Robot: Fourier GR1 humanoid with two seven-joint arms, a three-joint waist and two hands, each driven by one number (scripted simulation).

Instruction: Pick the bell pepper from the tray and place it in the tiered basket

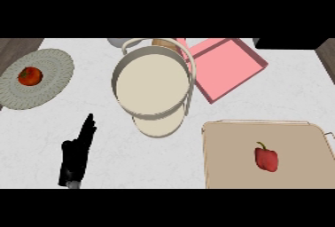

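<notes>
A red bell pepper (266, 159) with a dark stem lies on the tan tray (226, 150) at the lower right of the counter. The cream tiered basket (153, 82) stands at the middle back, its upper bowl above a smaller lower one. My left hand (77, 153) rests at the lower left, fingers straight and pointing away, holding nothing, far from both tray and basket. My right hand does not show.
A round woven mat (49, 86) at the far left carries a tomato (29, 76). A pink box (226, 68) lies behind the basket to the right. A dark object (288, 42) sits at the back right corner.
</notes>
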